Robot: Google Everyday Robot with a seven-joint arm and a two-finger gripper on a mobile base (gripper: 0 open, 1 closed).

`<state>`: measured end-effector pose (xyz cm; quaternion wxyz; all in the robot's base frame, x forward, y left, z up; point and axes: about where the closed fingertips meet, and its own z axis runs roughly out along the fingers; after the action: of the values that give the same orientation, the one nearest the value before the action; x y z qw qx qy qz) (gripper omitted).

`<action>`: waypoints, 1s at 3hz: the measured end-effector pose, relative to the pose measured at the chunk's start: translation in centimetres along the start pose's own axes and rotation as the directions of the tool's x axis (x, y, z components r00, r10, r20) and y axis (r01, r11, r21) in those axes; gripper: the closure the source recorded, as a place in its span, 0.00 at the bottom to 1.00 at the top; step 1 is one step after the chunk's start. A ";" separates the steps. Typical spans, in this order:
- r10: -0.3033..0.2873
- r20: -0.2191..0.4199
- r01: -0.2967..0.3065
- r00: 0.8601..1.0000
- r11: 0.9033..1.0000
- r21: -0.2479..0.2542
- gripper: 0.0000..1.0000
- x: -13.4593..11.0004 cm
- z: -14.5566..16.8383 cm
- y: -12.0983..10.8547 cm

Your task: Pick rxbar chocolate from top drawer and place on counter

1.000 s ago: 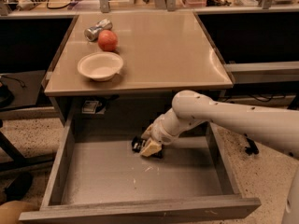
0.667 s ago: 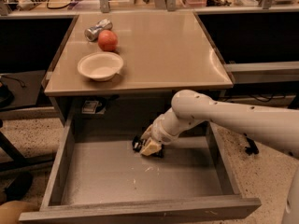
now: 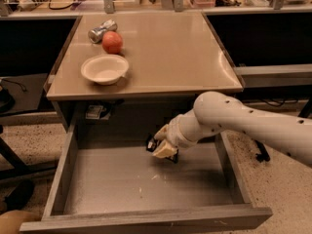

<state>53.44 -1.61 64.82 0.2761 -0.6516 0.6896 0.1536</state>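
Camera view: gripper (image 3: 163, 149) at rxbar chocolate (image 3: 151, 144)

One worktop (image 3: 170, 57). On it, three loose things: one bowl (image 3: 104, 68), one apple (image 3: 112, 42), one can (image 3: 102, 30) lying on its side. One drawer (image 3: 122, 189), pulled out under the worktop. One robot arm (image 3: 253, 126), one gripper (image 3: 164, 148), down inside the drawer near its back wall. One dark bar (image 3: 151, 144) at the gripper, mostly hidden. No other loose item seen on the drawer floor, so one thing in there. One small label (image 3: 94, 112) under the worktop edge. Far bench (image 3: 73, 6): clutter, too jumbled to count.
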 end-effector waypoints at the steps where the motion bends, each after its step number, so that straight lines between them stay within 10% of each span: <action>1: -0.001 0.001 0.001 1.000 1.000 -0.003 1.00 -0.1 0.1 0.0; 3: -0.119 -0.018 0.120 0.993 0.985 0.125 1.00 -5.1 -7.3 -0.6</action>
<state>52.70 -1.74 73.71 0.3216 -0.6740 0.6590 0.0894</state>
